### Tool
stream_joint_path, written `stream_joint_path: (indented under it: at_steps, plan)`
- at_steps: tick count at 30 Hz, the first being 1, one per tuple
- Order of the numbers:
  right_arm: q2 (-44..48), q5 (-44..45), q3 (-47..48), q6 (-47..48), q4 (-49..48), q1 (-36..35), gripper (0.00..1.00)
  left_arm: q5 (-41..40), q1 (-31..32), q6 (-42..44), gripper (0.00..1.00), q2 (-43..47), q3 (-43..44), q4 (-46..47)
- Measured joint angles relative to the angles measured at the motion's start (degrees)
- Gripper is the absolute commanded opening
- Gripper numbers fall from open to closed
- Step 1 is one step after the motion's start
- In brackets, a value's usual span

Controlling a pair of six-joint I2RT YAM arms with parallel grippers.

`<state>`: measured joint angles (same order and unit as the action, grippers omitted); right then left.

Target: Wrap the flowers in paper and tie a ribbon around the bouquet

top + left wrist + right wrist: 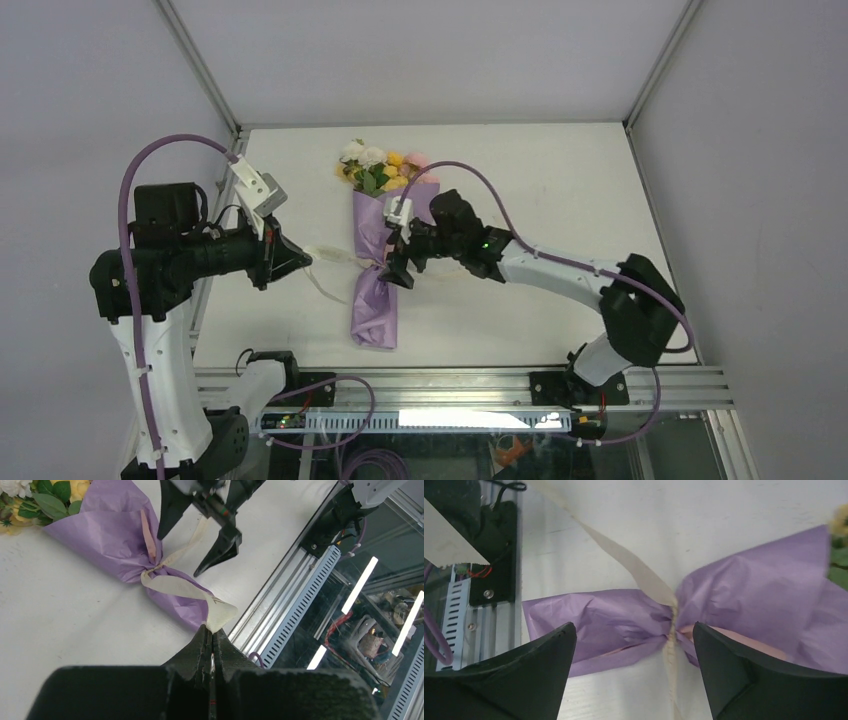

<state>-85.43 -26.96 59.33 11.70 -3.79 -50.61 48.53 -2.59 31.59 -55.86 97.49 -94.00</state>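
The bouquet [374, 262] lies in mid-table, a lilac-purple paper [107, 532] cone with the flowers [377, 168] showing at its far end. The cream ribbon [176, 584] cinches the paper's waist [672, 615], and one strand of it runs left. My left gripper [306, 260] is shut on that strand's end [218, 616], just left of the bouquet. My right gripper [396, 270] hovers open over the waist. Its fingers [549, 652] stand either side of the ribbon's tail [671, 680] and hold nothing. In the left wrist view the right gripper's fingers [220, 552] hang above the knot.
An aluminium rail [450, 385] runs along the table's near edge, close to the bouquet's narrow end. A slack tail of ribbon [324, 288] hangs from my left gripper, left of the paper. Grey walls enclose the far and side edges.
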Motion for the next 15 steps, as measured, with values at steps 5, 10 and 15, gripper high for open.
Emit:
stream_joint_path:
  at_steps: [5,10,15]
  plan:
    - [-9.2,-4.4,3.1,2.0,-3.1,-3.3,0.81,-0.1,0.0,-0.6,0.00,0.4,-0.6,0.6]
    - [-14.6,-4.2,7.0,0.8,-10.2,-4.0,0.46,-0.3,0.0,-0.7,0.00,1.4,-0.9,0.6]
    - [-17.0,-4.0,7.6,-1.7,-14.3,-4.0,0.21,-0.7,0.0,-0.7,0.00,1.4,-0.9,0.6]
